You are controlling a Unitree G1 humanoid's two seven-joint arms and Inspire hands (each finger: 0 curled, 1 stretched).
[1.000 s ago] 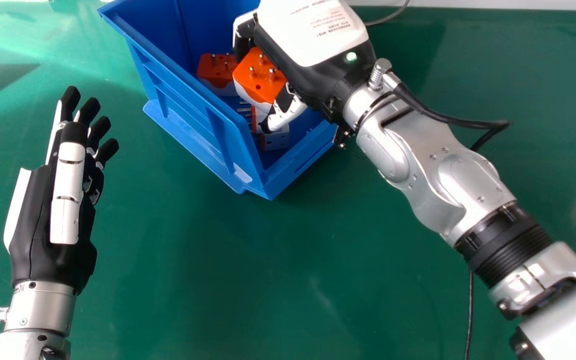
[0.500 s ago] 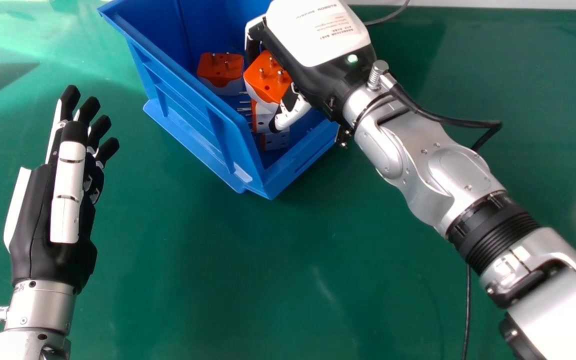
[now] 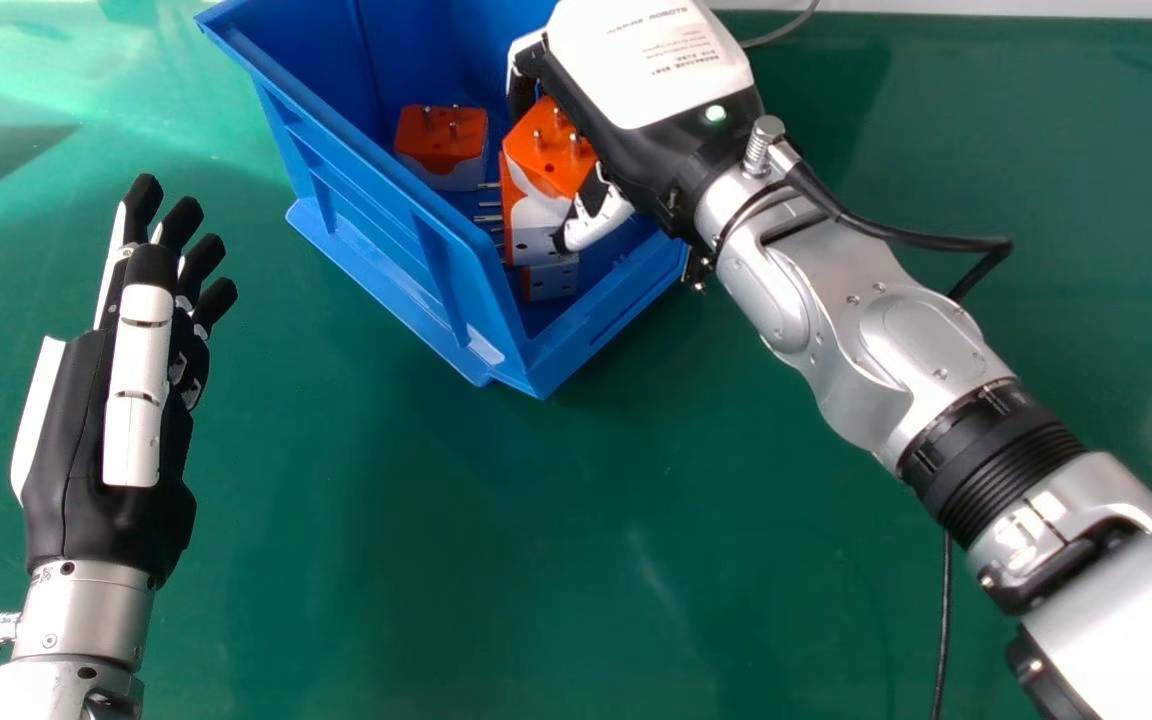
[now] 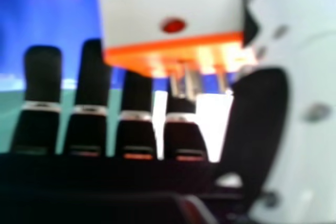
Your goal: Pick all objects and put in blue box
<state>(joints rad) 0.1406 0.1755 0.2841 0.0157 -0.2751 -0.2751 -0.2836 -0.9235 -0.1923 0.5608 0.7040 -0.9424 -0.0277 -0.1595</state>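
My right hand point(image 3: 648, 70) is over the right part of the blue box point(image 3: 376, 180) in the head view, its fingers and thumb around an orange and white plug adapter point(image 3: 546, 150) with pins up. In the right hand view that adapter point(image 4: 170, 17) sits beside the thumb of my right hand point(image 4: 310, 87), pins toward the palm. Inside the box lie another adapter point(image 3: 441, 138), pins up, one on its side point(image 3: 533, 246), partly covered by the held one, and a low one point(image 3: 551, 281). My left hand point(image 3: 116, 420) is open at the left, outside the box.
The box's near corner points toward the robot on the green table point(image 3: 576, 560). A dark cable point(image 3: 946, 620) runs along the table beside the right forearm, and another point(image 3: 781, 35) lies behind the box.
My right hand has shifted right within the box area, and the adapter in its grasp moved with it. The left hand has stayed practically in place.
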